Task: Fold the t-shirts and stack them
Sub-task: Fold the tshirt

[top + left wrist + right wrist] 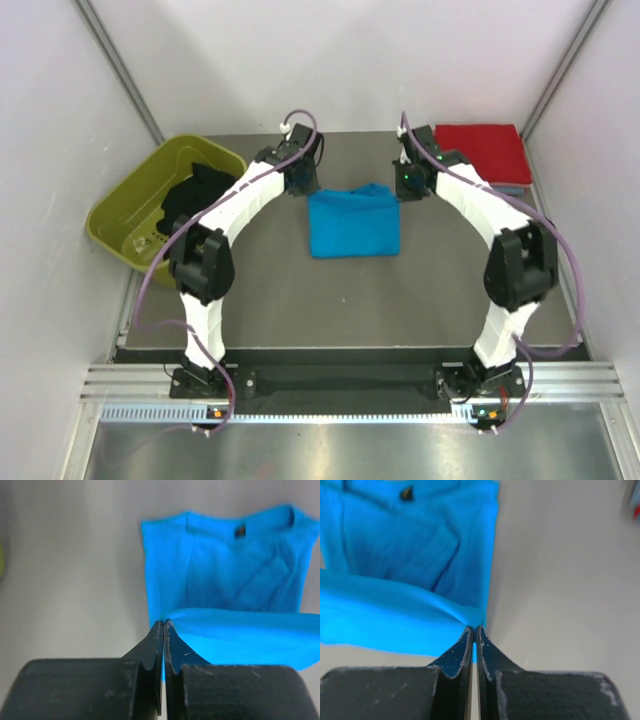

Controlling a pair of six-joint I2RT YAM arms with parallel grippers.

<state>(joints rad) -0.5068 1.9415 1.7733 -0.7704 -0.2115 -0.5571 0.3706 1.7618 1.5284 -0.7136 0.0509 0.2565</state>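
At the middle of the desk (300, 300), well clear of the near edge: the turquoise t-shirt (352, 225), already narrowed to a rough rectangle, with collar and label showing on the flat lower layer in both wrist views. Gripped at its two far corners. On the left one, the left end effector (163, 626), jaws pressed together on a thin ridge of turquoise cloth. On the right one, the right end effector (474, 629), closed just as tightly on a matching pinch of cloth. Between the two pinches, a raised band of fabric above the flat layer, probably a cross fold under way and not yet laid down. Farther back, in the far right corner of the desk: the red t-shirt (483, 150), folded square, resting on the grey-blue t-shirt (512, 188), seen only as an edge underneath. Off the far left corner: the olive tub (125, 215), tilted, with the black t-shirt (195, 195) bundled inside, unfolded. Roughly halfway, judging by this: two folded and stacked, one mid-fold and yet to go onto the stack, one waiting in the tub.
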